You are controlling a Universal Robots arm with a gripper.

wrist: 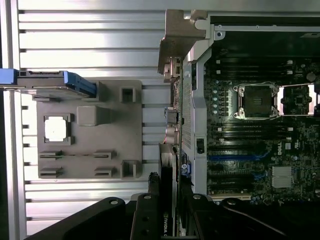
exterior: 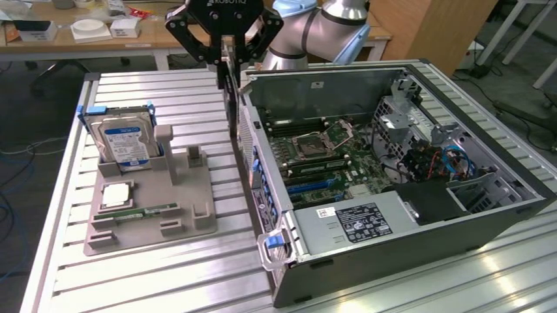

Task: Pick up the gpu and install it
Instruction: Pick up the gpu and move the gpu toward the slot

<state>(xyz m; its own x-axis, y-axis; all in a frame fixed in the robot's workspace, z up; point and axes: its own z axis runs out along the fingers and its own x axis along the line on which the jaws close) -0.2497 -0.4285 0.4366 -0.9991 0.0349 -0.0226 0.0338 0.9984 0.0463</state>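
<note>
The gpu (exterior: 232, 98) is a thin dark card hanging edge-down from my gripper (exterior: 228, 52), which is shut on its upper end. It hangs above the table, close against the outside of the open computer case (exterior: 366, 261) on the exterior view's left wall. In the wrist view the gpu (wrist: 168, 170) shows edge-on between the black fingers (wrist: 145, 217), with its metal bracket end (wrist: 177, 35) reaching out beside the case rim. My gripper (wrist: 169, 212) clamps the card from both sides.
A grey parts holder (exterior: 156, 195) on the slatted table carries a silver hard drive (exterior: 122, 143), a processor chip (exterior: 116, 194) and a green memory stick (exterior: 143, 212). Inside the case lie the motherboard (exterior: 331, 156) and its blue slot (wrist: 240, 156).
</note>
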